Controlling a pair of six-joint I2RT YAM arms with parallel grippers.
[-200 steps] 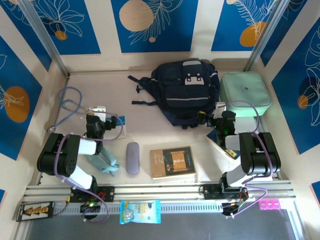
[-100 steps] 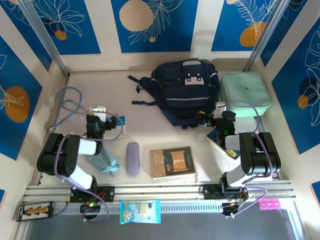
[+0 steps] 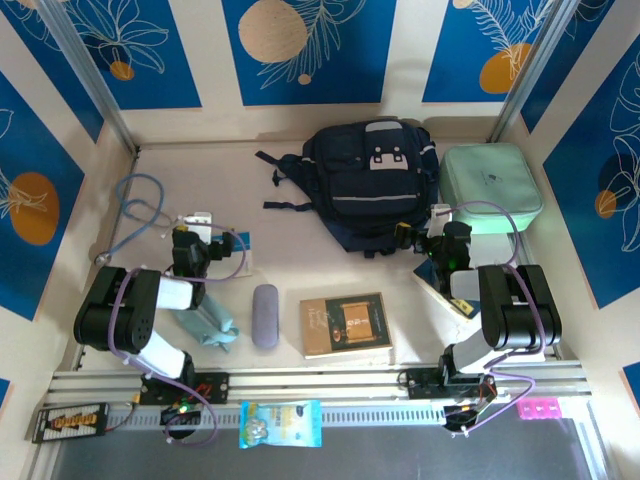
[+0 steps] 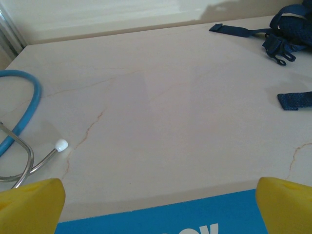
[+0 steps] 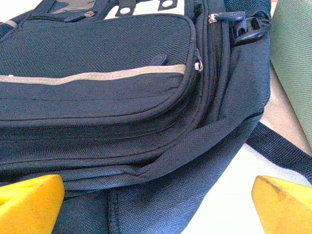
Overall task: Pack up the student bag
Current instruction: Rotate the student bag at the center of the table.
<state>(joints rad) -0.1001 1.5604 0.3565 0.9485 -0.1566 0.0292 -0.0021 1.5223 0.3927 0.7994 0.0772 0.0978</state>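
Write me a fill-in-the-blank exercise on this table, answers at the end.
The zip case beside the backpack is mint ____.
The stethoscope has a ____ tube.
The open right claw points at the ____.
The brown book lies flat, its cover ____.
Missing words: green; blue; backpack; closed.

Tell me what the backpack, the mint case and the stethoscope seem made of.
Student bag: matte navy woven fabric, likely nylon; the weave shows. Mint case: fine-textured cloth, probably over a stiffer shell. Stethoscope: smooth, slightly glossy blue rubbery tubing, shiny metal arm, white plastic tip.
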